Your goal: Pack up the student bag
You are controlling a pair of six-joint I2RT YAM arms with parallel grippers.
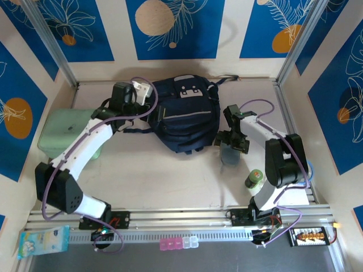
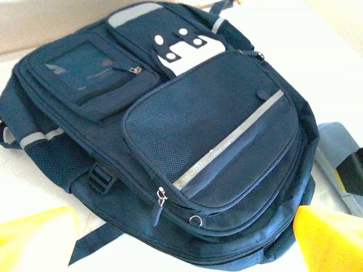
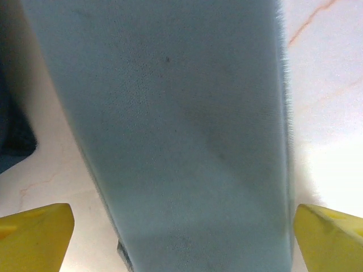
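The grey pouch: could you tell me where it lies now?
In the top view, the pouch lies just right of the bag, under the right pincer.

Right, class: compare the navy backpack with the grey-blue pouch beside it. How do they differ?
The backpack is dark navy; the pouch is pale grey-blue. The backpack is far larger than the pouch. The backpack shows pockets, zips, a grey stripe and white patches; the pouch looks plain. Both are fabric and lie on the table.
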